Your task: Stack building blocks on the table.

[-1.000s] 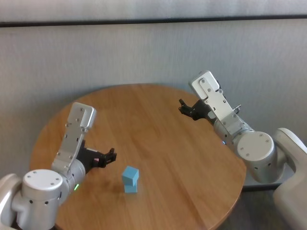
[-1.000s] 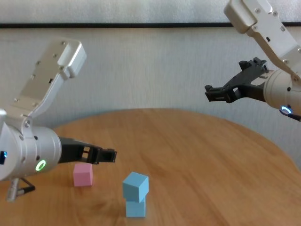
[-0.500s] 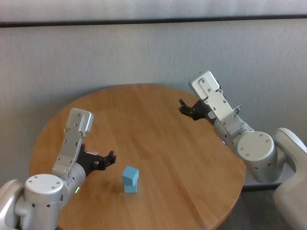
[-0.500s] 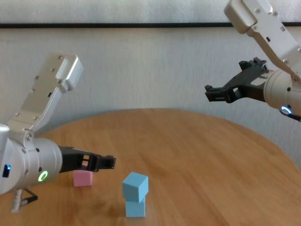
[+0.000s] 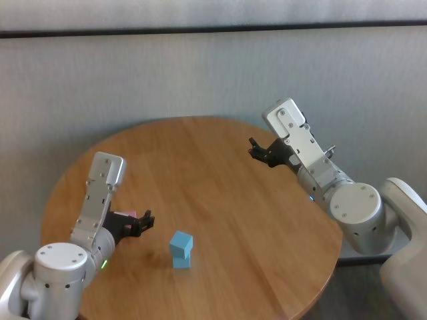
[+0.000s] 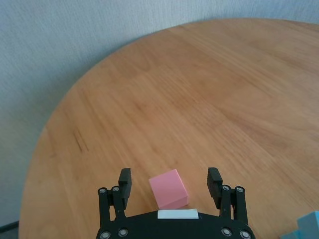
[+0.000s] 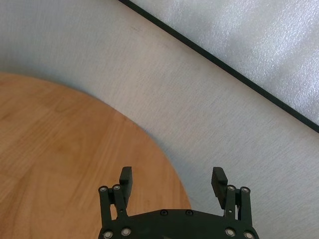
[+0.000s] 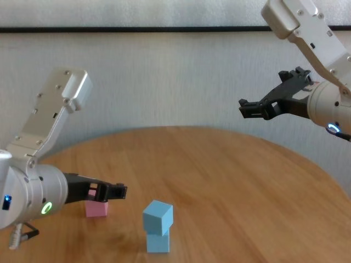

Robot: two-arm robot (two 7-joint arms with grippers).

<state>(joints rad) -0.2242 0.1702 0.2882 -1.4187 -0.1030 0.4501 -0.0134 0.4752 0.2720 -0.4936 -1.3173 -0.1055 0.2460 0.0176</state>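
Pink cube [image 6: 169, 188] is seen lying flat on the table [image 5: 220, 173], near its left edge, framed between the spread fingers of the left gripper [image 6: 170, 185] but not touched by either one. Just to its right, two light blue cubes are already stacked, the upper blue cube [image 8: 158, 214] turned slightly askew on the lower blue cube [image 8: 158, 241].

The pink cube is judged to be light, stiff and matte, so slipping is unlikely and no crushing is to be feared. A hold is best taken on two opposite flat side faces, squarely, since the cube sits turned a little against the fingers. A light tower like this could be toppled by a careless nudge.

The right gripper [image 7: 172, 184] is held spread wide and empty, raised over the far right rim, well apart from the cubes.
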